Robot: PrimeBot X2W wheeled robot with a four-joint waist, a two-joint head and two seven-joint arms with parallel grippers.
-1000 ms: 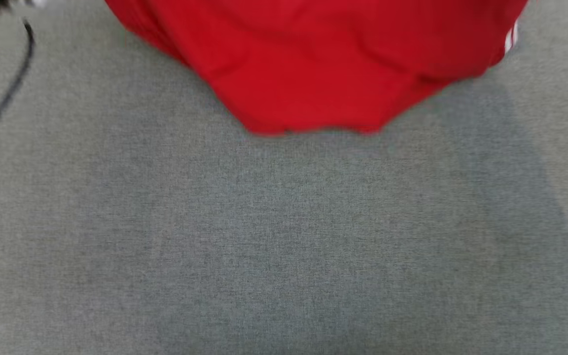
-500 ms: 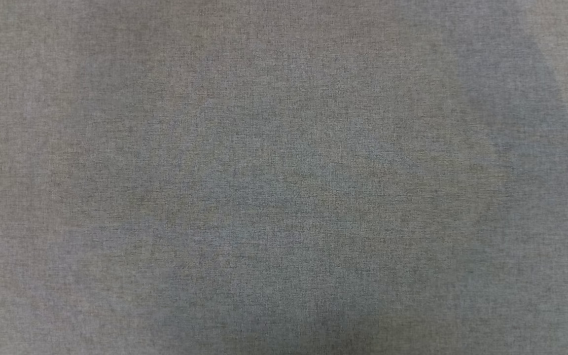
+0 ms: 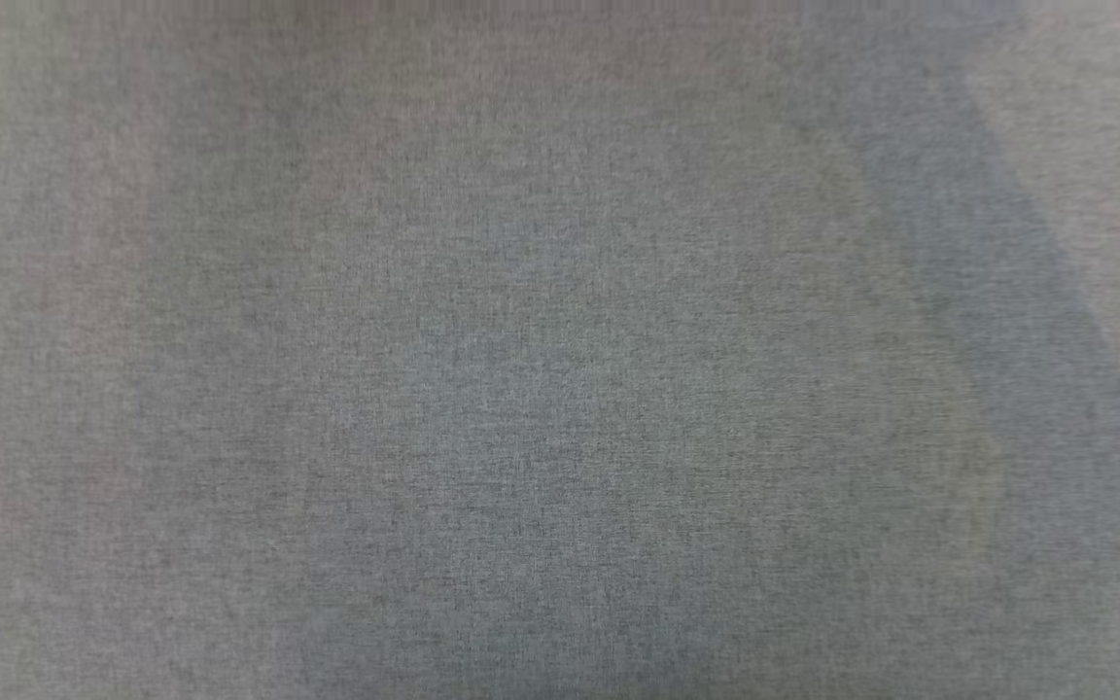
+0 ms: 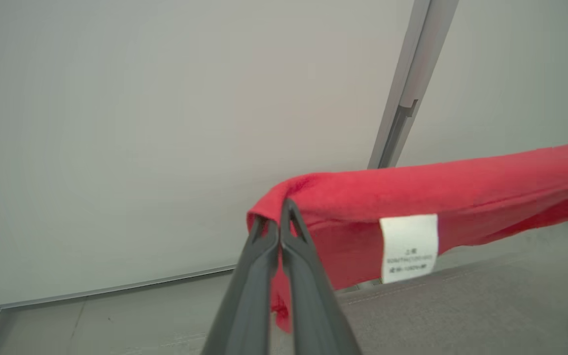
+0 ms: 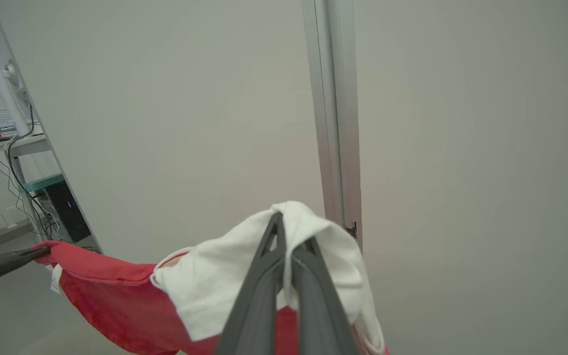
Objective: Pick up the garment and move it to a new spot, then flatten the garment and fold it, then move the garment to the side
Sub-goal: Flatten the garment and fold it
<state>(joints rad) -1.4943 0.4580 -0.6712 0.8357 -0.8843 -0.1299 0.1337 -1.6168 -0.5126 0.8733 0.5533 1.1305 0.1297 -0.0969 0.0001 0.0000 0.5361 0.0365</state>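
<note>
Garment, red, is held stretched in the air between the two end effectors, in front of a pale wall. At its left end, a red edge is pinched by the pressed-together left end effector, near a white label. At its right end, a white part is pinched by the pressed-together right end effector. A grey fabric surface is seen in the head view.

Left gripper at bottom centre pinches a red garment stretching right; white label hangs below.
</note>
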